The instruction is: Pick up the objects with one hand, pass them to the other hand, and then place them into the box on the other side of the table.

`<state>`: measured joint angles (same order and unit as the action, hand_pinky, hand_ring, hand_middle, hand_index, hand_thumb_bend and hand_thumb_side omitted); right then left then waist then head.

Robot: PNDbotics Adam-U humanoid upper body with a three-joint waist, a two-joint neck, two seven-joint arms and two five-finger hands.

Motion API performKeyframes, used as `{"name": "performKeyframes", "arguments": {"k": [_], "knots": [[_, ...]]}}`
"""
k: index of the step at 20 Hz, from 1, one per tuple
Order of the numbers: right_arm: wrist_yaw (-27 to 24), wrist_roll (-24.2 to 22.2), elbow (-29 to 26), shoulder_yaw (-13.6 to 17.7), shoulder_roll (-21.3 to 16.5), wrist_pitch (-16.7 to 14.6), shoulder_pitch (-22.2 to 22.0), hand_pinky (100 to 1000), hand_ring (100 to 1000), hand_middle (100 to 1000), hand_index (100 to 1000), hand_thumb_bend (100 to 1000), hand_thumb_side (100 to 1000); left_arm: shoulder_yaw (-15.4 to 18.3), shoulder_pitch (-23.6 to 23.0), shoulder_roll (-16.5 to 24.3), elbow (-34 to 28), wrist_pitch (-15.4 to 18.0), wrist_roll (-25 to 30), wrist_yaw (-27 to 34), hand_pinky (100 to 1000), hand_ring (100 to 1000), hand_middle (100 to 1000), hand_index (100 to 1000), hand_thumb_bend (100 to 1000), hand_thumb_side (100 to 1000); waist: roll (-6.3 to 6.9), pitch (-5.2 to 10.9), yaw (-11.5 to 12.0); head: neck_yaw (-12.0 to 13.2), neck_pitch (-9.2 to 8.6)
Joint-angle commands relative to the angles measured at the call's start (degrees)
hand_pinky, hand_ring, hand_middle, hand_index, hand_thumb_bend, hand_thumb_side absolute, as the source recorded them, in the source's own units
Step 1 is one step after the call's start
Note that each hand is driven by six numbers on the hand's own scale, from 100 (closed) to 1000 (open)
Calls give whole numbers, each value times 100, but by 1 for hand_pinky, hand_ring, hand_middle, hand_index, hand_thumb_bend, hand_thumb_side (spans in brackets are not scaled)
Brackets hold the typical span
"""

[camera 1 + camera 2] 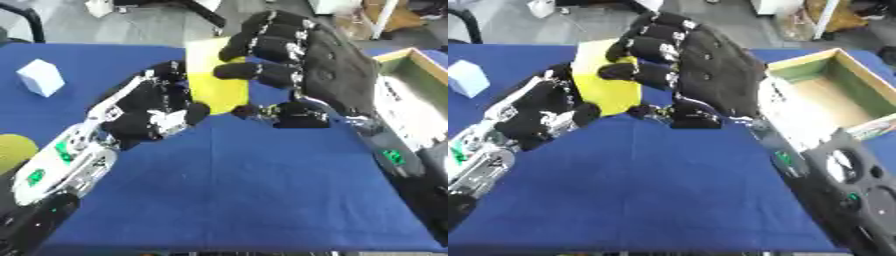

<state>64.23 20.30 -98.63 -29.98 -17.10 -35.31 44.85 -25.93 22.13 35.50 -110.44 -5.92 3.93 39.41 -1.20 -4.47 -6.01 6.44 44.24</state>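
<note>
Nearest to me, my left forearm came up over the blue table from the lower left, and a rounded yellow-green shape sat at the table's left edge beside it. Above the middle of the table I had both hands on the yellow block, which was held up in the air, off the cloth. My left hand had its fingers curled against the block's left side and lower corner. My right hand came in from the right with its fingers bent over the block's right face and its thumb below, so the block was clamped between the two hands. To the right of the block, at the table's right edge, sat the wooden box, open on top. Farther back on the left of the table stood a small white cube, well apart from the block.
</note>
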Motion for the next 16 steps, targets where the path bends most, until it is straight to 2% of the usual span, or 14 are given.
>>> {"name": "performKeyframes", "arguments": {"k": [1,2,6,12,14,16], "knots": [[-42,158,-173,238,-160,123,145,702,542,478,639,298,100,107,1,182,-112,53,-21,-99,669,548,550,716,795,372,73,60,-16,-16,-12],[-78,166,-192,265,-185,159,152,703,541,477,638,300,100,159,-5,184,-123,77,-66,-140,682,572,575,742,867,423,71,63,-20,-19,-12],[-266,191,-230,443,-312,377,180,704,546,478,644,300,100,417,-54,175,-195,210,-365,-341,720,645,655,787,988,502,62,75,-46,-20,-12],[-515,329,-113,960,-734,954,71,707,557,483,657,302,100,774,-221,108,-258,373,-766,-733,734,677,690,807,1000,533,41,77,-78,-80,-12],[-665,389,74,1234,-921,1280,-8,712,575,495,677,302,100,860,-324,60,-247,459,-858,-809,734,676,690,807,1000,540,33,75,-87,-113,-12],[-832,345,446,1513,-1085,1671,-62,726,618,528,721,257,100,911,-452,4,-208,556,-921,-852,734,674,689,808,997,546,24,76,-94,-153,-12]]}}
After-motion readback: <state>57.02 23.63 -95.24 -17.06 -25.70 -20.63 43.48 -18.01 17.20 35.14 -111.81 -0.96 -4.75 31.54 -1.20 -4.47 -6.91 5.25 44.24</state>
